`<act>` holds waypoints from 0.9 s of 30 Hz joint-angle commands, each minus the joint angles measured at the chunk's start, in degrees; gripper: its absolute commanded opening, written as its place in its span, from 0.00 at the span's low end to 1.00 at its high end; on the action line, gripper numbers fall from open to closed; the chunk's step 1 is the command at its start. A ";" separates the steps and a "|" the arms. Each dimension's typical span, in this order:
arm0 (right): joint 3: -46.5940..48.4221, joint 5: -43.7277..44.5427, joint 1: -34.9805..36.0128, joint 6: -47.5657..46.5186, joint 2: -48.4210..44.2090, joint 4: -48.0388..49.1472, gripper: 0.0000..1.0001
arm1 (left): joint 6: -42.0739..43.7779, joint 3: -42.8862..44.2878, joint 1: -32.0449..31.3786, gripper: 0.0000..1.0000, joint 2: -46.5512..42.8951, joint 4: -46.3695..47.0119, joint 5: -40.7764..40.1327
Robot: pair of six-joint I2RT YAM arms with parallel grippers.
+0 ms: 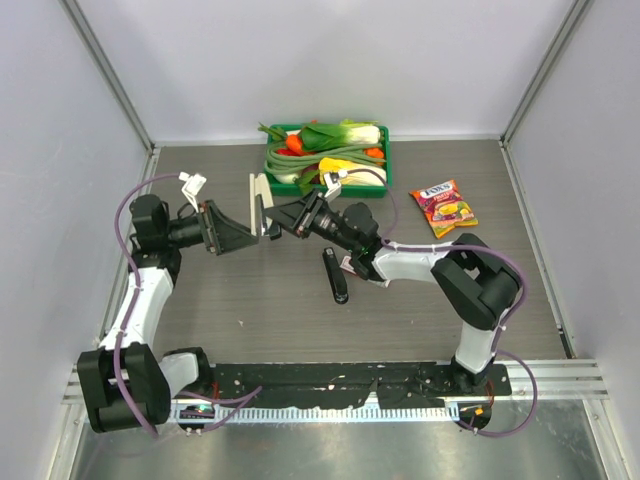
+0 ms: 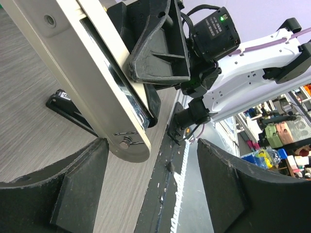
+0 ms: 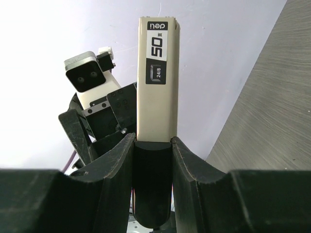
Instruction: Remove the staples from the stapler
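Observation:
The beige stapler (image 1: 261, 204) is held up off the table, upright and tilted. My right gripper (image 1: 284, 220) is shut on its black rear end, seen in the right wrist view (image 3: 153, 141) with the beige top (image 3: 156, 73) standing above the fingers. My left gripper (image 1: 236, 236) is open just left of the stapler. In the left wrist view (image 2: 152, 148) the stapler's rounded end (image 2: 129, 141) hangs close above and between the open fingers, not touching. The open underside channel (image 2: 115, 77) looks dark. No loose staples show.
A black elongated part (image 1: 335, 275) lies on the table in front of the right arm, also in the left wrist view (image 2: 67, 106). A green tray (image 1: 276, 150) of toy vegetables stands at the back. A candy packet (image 1: 443, 207) lies at the right.

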 commanded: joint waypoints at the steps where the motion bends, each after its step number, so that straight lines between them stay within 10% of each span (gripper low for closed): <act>1: 2.52 0.26 0.76 4.08 0.55 14.12 0.06 | -0.47 -0.43 -0.59 0.77 0.61 1.98 2.50; 27: 5.69 -2.29 2.08 1.71 -2.26 8.84 0.02 | 17.28 5.28 -1.20 0.99 1.49 -18.67 -2.69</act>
